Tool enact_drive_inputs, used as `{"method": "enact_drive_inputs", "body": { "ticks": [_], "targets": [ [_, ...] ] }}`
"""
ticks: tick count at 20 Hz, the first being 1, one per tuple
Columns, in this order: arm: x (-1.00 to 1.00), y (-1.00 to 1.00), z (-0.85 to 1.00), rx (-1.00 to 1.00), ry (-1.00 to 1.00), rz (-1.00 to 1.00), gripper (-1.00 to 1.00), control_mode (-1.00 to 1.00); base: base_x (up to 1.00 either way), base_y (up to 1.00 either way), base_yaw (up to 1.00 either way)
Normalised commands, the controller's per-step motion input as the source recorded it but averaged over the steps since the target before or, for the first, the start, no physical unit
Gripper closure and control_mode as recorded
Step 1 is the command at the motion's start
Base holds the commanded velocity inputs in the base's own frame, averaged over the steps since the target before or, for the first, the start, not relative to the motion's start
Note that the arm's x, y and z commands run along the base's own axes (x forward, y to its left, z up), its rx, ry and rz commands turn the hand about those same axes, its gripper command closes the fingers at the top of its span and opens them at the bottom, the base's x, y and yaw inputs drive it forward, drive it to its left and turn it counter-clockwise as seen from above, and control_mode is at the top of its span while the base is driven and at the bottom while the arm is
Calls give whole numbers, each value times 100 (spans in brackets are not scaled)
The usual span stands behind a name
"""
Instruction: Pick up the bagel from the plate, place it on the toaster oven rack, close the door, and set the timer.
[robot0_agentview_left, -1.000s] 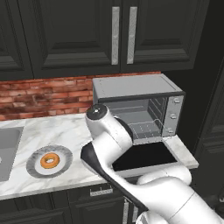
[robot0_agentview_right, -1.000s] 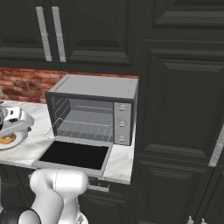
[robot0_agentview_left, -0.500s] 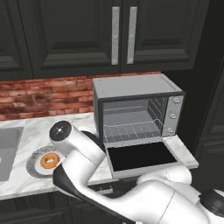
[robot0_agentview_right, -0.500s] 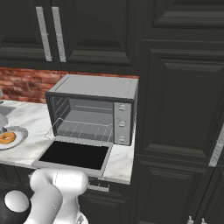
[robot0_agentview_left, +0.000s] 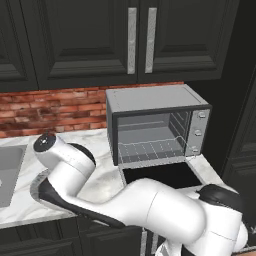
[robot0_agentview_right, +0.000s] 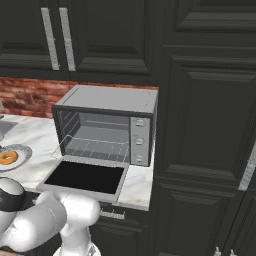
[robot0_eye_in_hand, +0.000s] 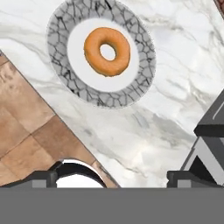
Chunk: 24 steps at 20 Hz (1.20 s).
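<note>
While the bagel (robot0_eye_in_hand: 107, 51) lies untouched in the white centre of the plate (robot0_eye_in_hand: 57, 30), the step in hand reads as the first one: the approach for the pick. The plate sits on the marble counter (robot0_eye_in_hand: 175, 100), left of the toaster oven (robot0_agentview_right: 107, 127), and in the right base view the bagel (robot0_agentview_right: 7, 158) shows at the far left edge on the plate (robot0_agentview_right: 22, 150).

The door (robot0_agentview_left: 160, 175) is already dropped flat and the toaster oven rack (robot0_agentview_left: 150, 150) is bare, so the place, close and timer steps are all outstanding.

Gripper (robot0_eye_in_hand: 113, 177): jaws stand wide apart, holding nothing; the two dark finger tips (robot0_eye_in_hand: 41, 177) sit low in the hand view, well short of the bagel, with bare marble between them and the plate.

Arm pose: in the left base view the arm is folded low and swung out to the left over the counter, with the elbow joint raised above the counter edge and the hand pointing downward.

Judgement on the next move: carry the hand forward until the ring is centred between the tips, then descend. The bagel is small and low, so the tips must straddle it close to the plate surface without pushing the plate.
</note>
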Motion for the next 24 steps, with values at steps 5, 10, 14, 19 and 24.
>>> {"method": "enact_drive_inputs", "body": {
  "ticks": [5,10,14,19,24],
  "targets": [
    [7,42,-32,-22,0,0,-100,-100,0,0,0],
    [31,26,-16,-8,3,0,-100,-100,0,0,0],
    [35,17,-29,0,2,0,-100,-100,0,0,0],
    [26,5,-40,0,1,0,-100,-100,0,0,0],
    [16,0,-39,0,0,0,-100,-100,0,0,0]
  ]
}}
